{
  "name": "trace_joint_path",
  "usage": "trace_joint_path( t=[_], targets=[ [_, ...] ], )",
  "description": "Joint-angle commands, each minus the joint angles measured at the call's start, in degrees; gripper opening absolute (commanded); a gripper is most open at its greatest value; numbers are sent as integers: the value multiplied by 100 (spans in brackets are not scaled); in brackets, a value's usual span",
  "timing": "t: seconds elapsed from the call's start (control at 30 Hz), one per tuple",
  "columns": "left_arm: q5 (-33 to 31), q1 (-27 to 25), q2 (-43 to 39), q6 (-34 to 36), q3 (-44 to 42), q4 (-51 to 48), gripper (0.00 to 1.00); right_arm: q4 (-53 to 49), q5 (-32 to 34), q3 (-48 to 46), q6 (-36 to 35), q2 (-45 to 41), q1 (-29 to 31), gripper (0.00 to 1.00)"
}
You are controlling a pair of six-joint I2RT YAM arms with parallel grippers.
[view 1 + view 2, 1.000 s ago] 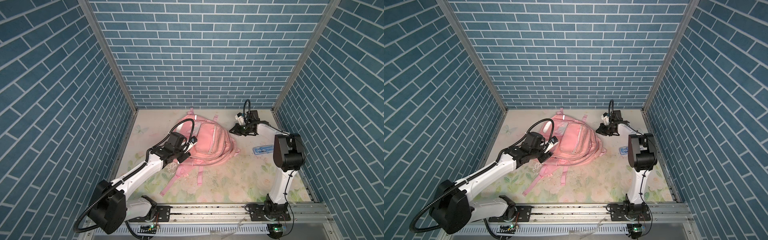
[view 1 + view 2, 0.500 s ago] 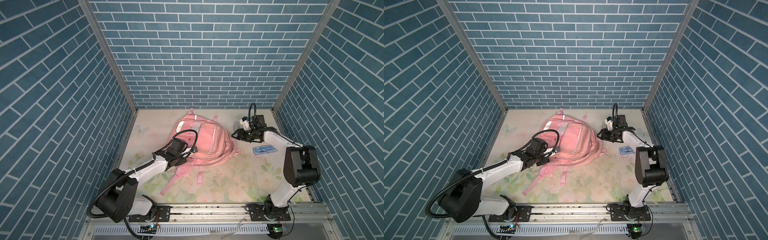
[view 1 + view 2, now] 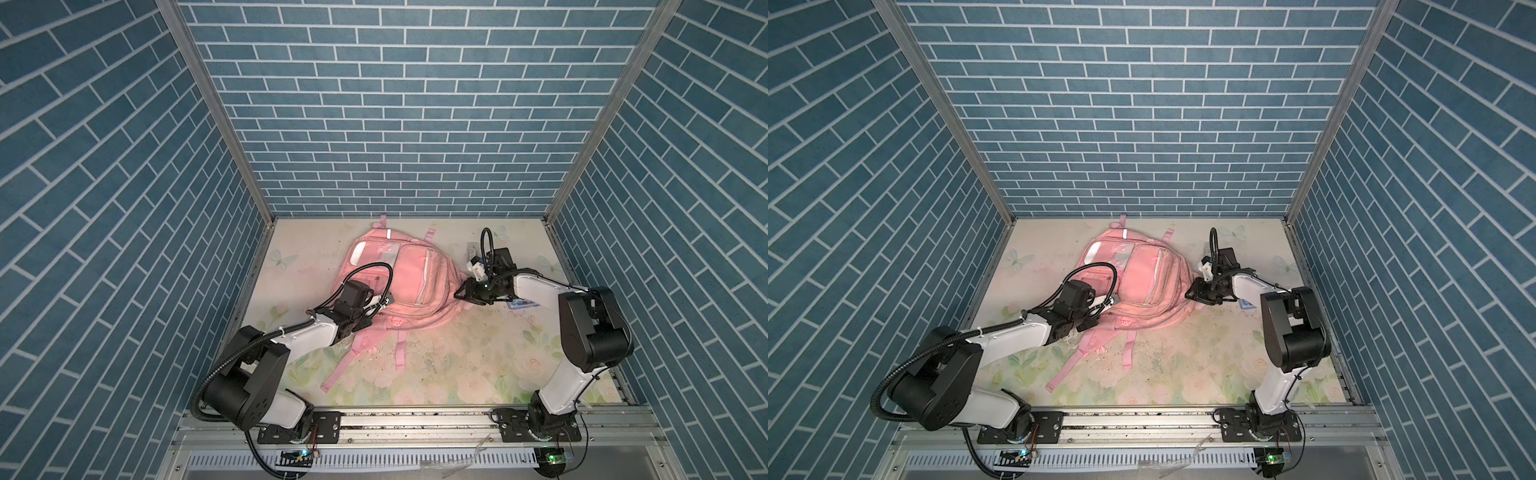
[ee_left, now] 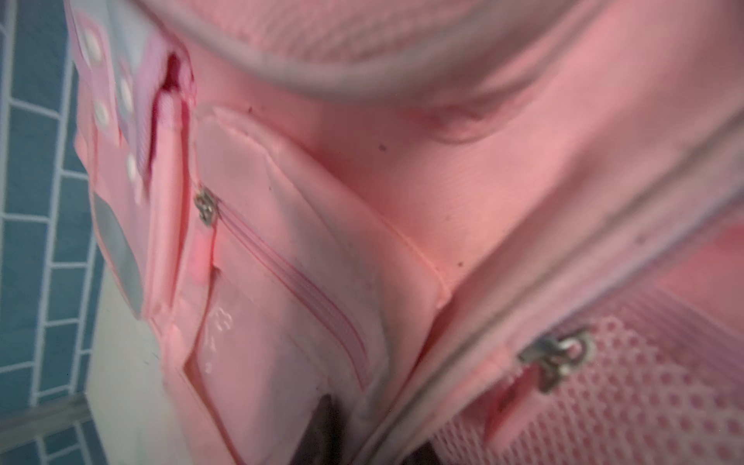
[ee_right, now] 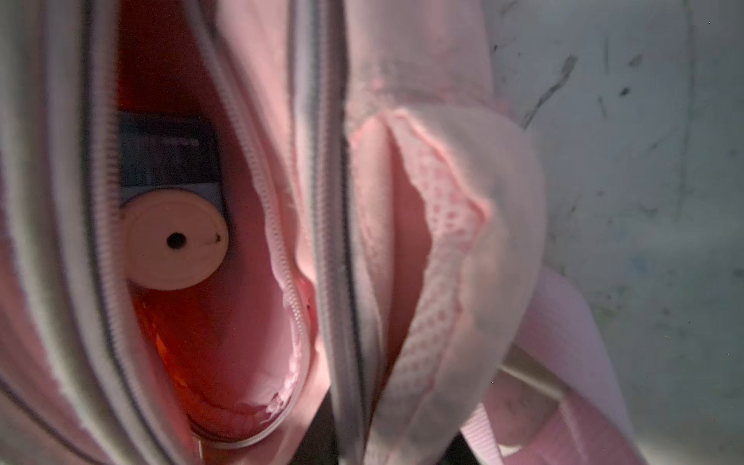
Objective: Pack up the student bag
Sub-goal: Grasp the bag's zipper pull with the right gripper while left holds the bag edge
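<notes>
Walls: three, blue brick pattern, pale joints | corner posts: two, grey metal, at back corners | floor: pale mat, flower and butterfly print, dirt-specked | front rail: grey metal | light: soft, even

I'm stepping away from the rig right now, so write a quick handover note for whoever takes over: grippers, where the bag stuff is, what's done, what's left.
Left gripper: at the student bag's near-left corner; open or shut is unclear.
Right gripper: at the bag's right edge, beside an unzipped compartment; its state is unclear too.
The bag lies flat on the table.
Done: a pale round disc and a dark flat item sit inside that compartment.
Left: a blue flat item lies on the table, partly under the right arm; the compartment is not yet zipped.
</notes>
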Motion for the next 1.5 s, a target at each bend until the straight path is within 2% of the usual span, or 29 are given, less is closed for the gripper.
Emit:
trace_joint_path(
  t=[0.0,0.07,0.13,0.33,0.4,0.47,0.53,0.63,0.73,0.9,0.97,1.03,1.1,1.23,1.37,1.47],
  targets=[
    [456,-41,-210,-516,-60,-431,7,-21,-93,452,-238,316,34,25],
    [558,-140,-364,-733,-82,-640,0,-70,-26,769,-320,491,31,22],
    [657,-263,-524,-1027,-34,-957,0,-115,-32,1123,-407,686,28,21],
    [1263,-481,-762,-2797,320,-1579,0,-359,80,2539,-476,1442,83,24],
    [1443,-543,-806,-3412,402,-1537,0,-577,253,3037,-551,1622,229,30],
    [1629,-543,-844,-3873,499,-1462,0,-668,794,3296,-672,1589,382,40],
    [1605,-553,-845,-4288,623,-1466,0,-523,1281,3258,-621,1368,380,46],
    [1581,-553,-770,-4813,864,-1627,0,84,1913,2682,-473,675,201,51],
    [1589,-560,-608,-5305,1062,-1823,0,856,2058,1851,-398,-110,18,56],
    [1659,-570,-744,-6405,860,-1512,0,1622,2310,481,-1118,-1252,137,58],
    [1669,-576,-937,-7031,620,-1217,0,1916,2059,-120,-1316,-1731,154,55],
    [1708,-600,-1090,-7529,399,-902,0,2335,1357,-781,-1648,-2226,271,52],
    [1714,-654,-1143,-7857,375,-674,0,2668,1008,-1409,-2150,-2724,623,48],
    [1778,-963,-923,-8179,655,-344,0,3266,1145,-2582,-2874,-3633,1527,39],
    [1962,-1193,-612,-8434,953,-99,0,4505,1562,-3649,-3213,-4206,2348,34],
    [2077,-1342,-423,-8572,1157,38,0,5160,2055,-4024,-3419,-4180,2857,28]
  ],
)
